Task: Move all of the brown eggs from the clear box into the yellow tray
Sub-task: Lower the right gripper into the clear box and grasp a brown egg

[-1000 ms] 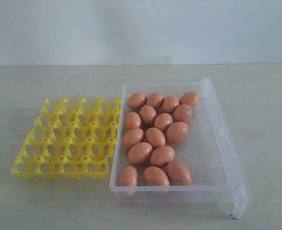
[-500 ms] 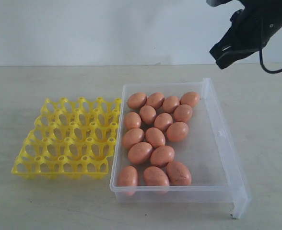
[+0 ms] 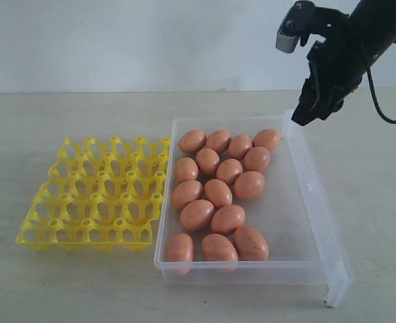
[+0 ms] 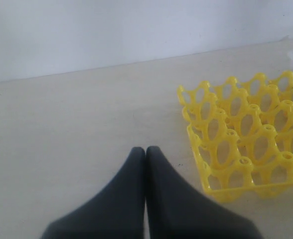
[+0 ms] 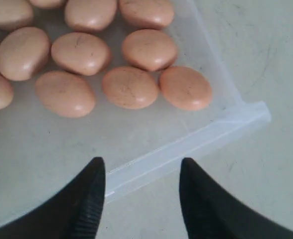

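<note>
The right arm (image 3: 349, 47) is matte black and blocky, with a small grey module (image 3: 287, 37) at its upper end and a thin black cable (image 3: 374, 97) trailing off its side. The right jaws are black, tapered, with fine ribbing along their inner faces. The left jaws are smooth, dark grey and pointed.

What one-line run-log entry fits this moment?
left gripper: shut, near yellow tray | right gripper: open, over clear box rim | brown eggs: all in clear box | yellow tray: empty
</note>
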Robot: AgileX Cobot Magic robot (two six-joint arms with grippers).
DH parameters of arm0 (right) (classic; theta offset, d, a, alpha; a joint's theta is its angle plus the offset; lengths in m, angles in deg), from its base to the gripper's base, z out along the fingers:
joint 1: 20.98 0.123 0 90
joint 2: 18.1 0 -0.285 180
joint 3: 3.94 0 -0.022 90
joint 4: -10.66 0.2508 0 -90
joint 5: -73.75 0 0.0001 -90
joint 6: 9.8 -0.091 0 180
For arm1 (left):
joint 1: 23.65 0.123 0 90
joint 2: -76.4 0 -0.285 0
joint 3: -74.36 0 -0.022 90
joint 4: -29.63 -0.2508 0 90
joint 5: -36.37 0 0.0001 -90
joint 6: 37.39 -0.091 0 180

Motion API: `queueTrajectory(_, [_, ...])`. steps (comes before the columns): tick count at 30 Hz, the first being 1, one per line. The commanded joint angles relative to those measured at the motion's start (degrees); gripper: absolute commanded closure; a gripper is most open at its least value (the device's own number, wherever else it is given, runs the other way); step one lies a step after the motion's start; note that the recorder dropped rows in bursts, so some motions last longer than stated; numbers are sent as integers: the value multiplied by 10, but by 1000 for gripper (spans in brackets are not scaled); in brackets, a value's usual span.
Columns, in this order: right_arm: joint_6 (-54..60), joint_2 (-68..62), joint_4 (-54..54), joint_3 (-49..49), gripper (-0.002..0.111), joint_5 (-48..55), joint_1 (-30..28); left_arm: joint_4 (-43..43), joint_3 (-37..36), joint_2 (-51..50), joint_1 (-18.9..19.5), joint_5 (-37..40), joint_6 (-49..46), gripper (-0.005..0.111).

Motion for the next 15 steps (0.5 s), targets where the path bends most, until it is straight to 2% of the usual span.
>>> queueTrajectory(1, [128,-39,2,-2,58,9,-3,1,-2,1,1,-8,8,111])
queueTrajectory(6, [248,-74,-2,-2,58,12,13,1,-2,1,1,-8,8,111])
queueTrajectory(11, [350,-93,-7,-2,58,-47,61,1,-2,1,1,-8,8,111])
queueTrajectory(15, [359,-124,-7,-2,58,-111,104,1,-2,1,1,-8,8,111])
